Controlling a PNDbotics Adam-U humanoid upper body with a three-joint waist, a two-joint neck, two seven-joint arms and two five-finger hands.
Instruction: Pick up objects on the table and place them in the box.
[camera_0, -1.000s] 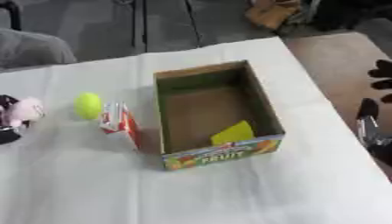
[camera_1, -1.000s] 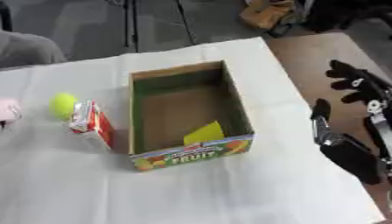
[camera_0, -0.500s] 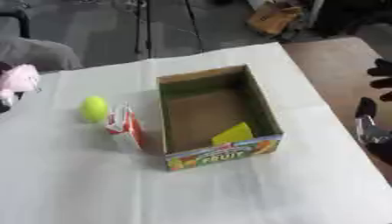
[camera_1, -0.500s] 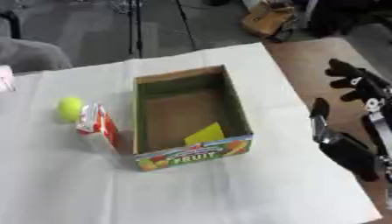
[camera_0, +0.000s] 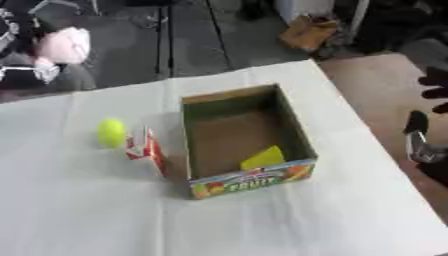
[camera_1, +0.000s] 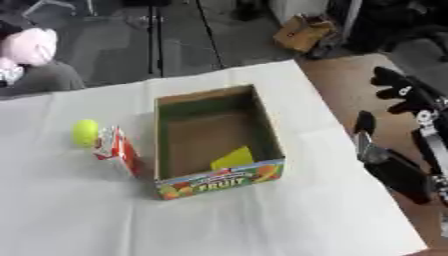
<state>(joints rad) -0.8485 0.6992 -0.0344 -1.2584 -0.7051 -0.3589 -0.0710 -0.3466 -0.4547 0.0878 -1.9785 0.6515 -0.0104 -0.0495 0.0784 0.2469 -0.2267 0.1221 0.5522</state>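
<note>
Left eye view: yellow-green ball and red-and-white carton on the white table, just left of the box; ball likely to roll if nudged

Right eye view: right hand off the table's right edge, fingers curled, holding nothing; left hand partly seen at the top-left edge; "FRUIT" readable on box front

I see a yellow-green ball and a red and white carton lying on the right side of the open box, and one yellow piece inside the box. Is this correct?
Not quite. The ball and the carton lie on the left side of the box, not the right, as the left eye view shows. The yellow piece is indeed inside the box.
</note>
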